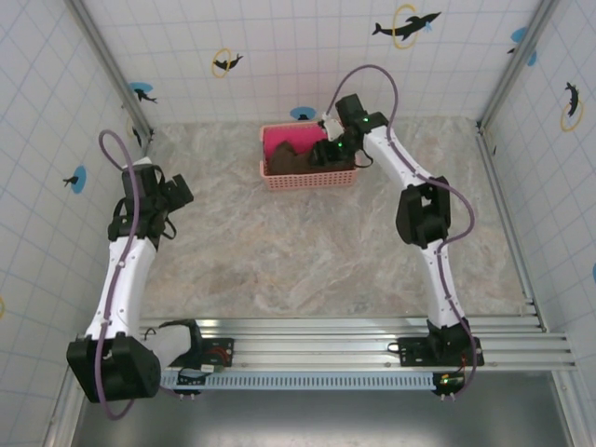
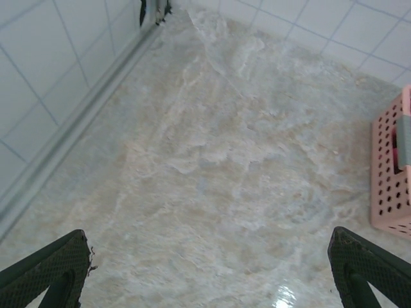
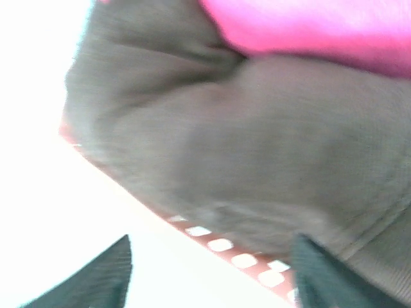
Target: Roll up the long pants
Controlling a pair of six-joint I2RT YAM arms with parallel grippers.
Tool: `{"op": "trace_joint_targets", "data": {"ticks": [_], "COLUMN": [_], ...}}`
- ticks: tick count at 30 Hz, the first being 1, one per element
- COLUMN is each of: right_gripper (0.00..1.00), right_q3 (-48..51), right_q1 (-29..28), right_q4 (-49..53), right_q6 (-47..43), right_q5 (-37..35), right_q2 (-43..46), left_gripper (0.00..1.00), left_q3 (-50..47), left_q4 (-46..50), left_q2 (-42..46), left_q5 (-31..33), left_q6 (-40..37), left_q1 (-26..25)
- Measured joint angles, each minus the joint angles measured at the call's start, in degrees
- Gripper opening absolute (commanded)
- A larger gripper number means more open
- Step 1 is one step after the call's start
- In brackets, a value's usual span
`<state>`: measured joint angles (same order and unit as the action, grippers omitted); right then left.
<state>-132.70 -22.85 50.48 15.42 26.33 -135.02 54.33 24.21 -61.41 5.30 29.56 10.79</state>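
Observation:
The long pants (image 1: 293, 161) lie bunched as a dark brown heap inside the pink basket (image 1: 307, 182) at the back of the table. In the right wrist view the long pants (image 3: 257, 141) are close up and blurred, bulging over the basket's perforated wall (image 3: 241, 258). My right gripper (image 1: 328, 150) hangs over the basket's right end; its jaws (image 3: 212, 281) stand wide apart just in front of the fabric, holding nothing. My left gripper (image 1: 177, 197) hovers over bare table at the left, and its jaws (image 2: 209, 276) are open and empty.
A bright pink rolled cloth (image 1: 279, 141) lies in the basket behind the pants, seen as a pink cloth (image 3: 308, 25) in the right wrist view. The basket's corner (image 2: 389, 173) shows at the left wrist view's right edge. Tiled walls and metal rails (image 1: 112, 70) border the marble tabletop (image 1: 298, 251).

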Motion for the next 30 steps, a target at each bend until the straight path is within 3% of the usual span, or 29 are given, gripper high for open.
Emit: {"op": "trace_joint_targets", "data": {"ticks": [4, 7, 11, 13, 16, 19, 25, 30], "right_gripper": [0.99, 0.99, 0.99, 0.99, 0.99, 0.99, 0.99, 0.99], "right_q3": [2.99, 14.45, 48.92, 73.11, 101.22, 115.54, 122.46, 122.73], "right_q1": [-1.64, 0.39, 6.29, 7.91, 8.85, 11.41, 12.44, 14.47], "right_q4": [-1.05, -4.46, -20.55, -36.5, -49.18, -55.49, -69.85, -82.77], "right_q6": [-0.52, -0.22, -1.95, -6.8, -11.28, -12.39, -13.18, -12.09], "right_q5": [-6.16, -20.5, -40.7, -47.06, -48.89, -48.96, -47.58, -43.76], "right_q2": [15.23, 30.86, 53.18, 63.45, 70.86, 75.78, 84.78, 77.26], "left_gripper": [0.98, 0.97, 0.98, 0.98, 0.97, 0.98, 0.98, 0.97], "left_q3": [-7.67, -9.4, -14.69, -21.29, -28.68, -32.7, -32.81, -32.87], "left_q4": [-4.13, -4.33, -10.49, -14.95, -20.41, -28.41, -47.76, -57.59], "left_q2": [5.16, 6.14, 7.67, 10.45, 11.52, 7.61, -11.67, -17.14], "left_q5": [2.6, 3.19, 2.38, 2.34, 1.62, -1.57, -2.23, -1.97], "left_q6": [-4.39, -6.8, -10.49, -12.48, -14.97, -16.79, -17.59, -19.41], "left_q1": [0.0, 0.0, -0.02, -0.02, -0.02, -0.42, -3.5, -5.25]}}
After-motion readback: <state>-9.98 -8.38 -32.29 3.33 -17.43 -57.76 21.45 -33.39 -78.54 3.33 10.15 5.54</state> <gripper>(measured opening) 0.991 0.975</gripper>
